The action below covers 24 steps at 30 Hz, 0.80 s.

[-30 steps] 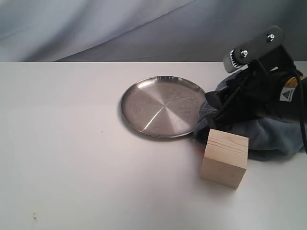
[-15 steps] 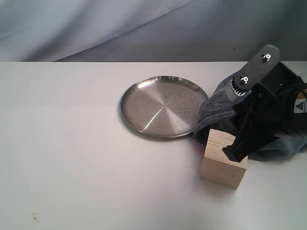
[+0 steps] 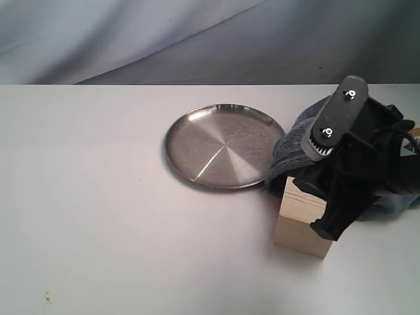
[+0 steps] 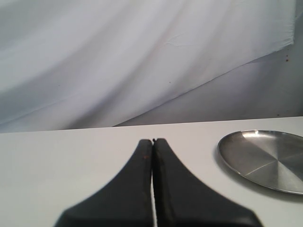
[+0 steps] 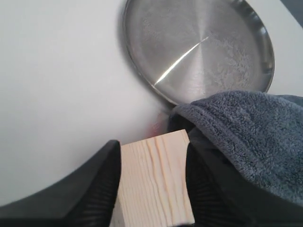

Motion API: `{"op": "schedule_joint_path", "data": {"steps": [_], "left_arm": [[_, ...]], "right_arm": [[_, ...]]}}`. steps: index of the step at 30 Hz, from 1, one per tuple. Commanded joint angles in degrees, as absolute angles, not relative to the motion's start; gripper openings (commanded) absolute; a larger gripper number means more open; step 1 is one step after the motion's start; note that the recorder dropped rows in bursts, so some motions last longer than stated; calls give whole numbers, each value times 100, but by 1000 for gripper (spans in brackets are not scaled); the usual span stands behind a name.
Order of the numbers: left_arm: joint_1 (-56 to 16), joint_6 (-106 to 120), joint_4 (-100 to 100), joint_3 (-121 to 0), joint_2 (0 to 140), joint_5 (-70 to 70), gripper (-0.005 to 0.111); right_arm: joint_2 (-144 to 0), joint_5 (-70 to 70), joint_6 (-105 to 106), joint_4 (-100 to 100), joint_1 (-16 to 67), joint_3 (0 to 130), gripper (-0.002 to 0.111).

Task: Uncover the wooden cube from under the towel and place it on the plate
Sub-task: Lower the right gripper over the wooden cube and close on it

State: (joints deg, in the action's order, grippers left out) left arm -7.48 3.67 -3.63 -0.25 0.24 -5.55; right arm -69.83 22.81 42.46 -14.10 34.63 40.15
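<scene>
The wooden cube (image 3: 296,222) is seen standing on the counter (image 3: 98,216), uncovered and upright, with the towel (image 3: 292,141) bunched just behind it from about twelve to two o'clock in the exterior view. The right end effector (image 5: 152,153) is still in the air above the cube. In the right wrist view, the part-open fingers are lined up with two opposite sides but not laid on the faces, so the cube is judged not to be clasped. It is not lifted, since its base rests on the counter. In the exterior view both fingers are shown, one across the cube's top and the other at its right side, in front of the block.

The relation that matters is the bearing of the plate (image 3: 223,146). It lies at about ten to eleven o'clock from the cube in the exterior view, near but not touching, and nothing is seen on it. The towel's hem is draped against the plate's three o'clock rim, so the carry is best kept clear of that fold. No long axis is offered by the cube; the grain is seen running along the line of the fingers.

The left end effector (image 4: 153,142) is seen with its fingers pressed together and empty, well apart from the cube, so the right arm is plainly the nearer.
</scene>
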Motion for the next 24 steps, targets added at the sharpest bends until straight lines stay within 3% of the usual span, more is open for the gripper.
{"op": "schedule_joint_path", "data": {"steps": [1,6,15,19,24], "left_arm": [[-736,352,-377,0,0,-494,0],[-736,352,-377,0,0,-494,0],[-736,352,-377,0,0,-494,0],[-736,352,-377,0,0,-494,0],[-736,352,-377,0,0,-494,0]], "right_arm": [[-6960,2147,4302,-1596,3486,3998,47],[-6960,2614,4374,-1611,3486,3998,83],[-7534,2785,4542,-1303,3475,4010,84],[-7558,4027,4542,-1287,3475,4575,84],[-7558,4226,4406,-1264,3229,4978,84]]}}
